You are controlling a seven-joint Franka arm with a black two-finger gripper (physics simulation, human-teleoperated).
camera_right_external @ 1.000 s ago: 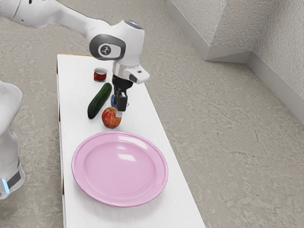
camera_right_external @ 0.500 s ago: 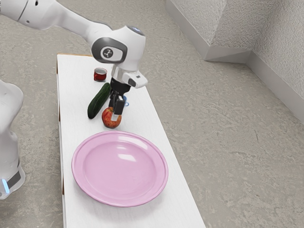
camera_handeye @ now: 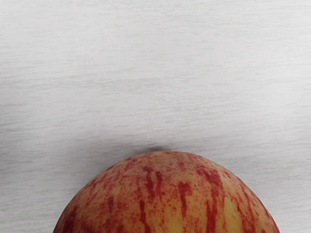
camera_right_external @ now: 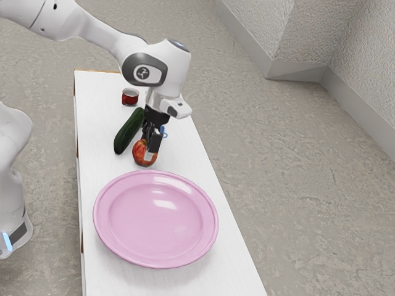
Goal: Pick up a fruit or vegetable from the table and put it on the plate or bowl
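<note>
A red-and-yellow streaked apple rests on the white table, just behind the empty pink plate. My black gripper has come down over the apple, and its fingers stand open on either side of the apple's top. In the wrist view the apple lies directly under my hand, its shadow on the tabletop. A dark green cucumber lies beside the apple, toward the exterior view's left and farther back.
A small red cup stands near the table's far end behind the cucumber. A small blue object peeks out behind the gripper. The table is narrow, and its long edge runs close to the apple on the exterior view's right.
My hand has dropped lower and shifted slightly toward the exterior view's left, from just above the apple down around it. The apple, cucumber and plate have stayed put.
</note>
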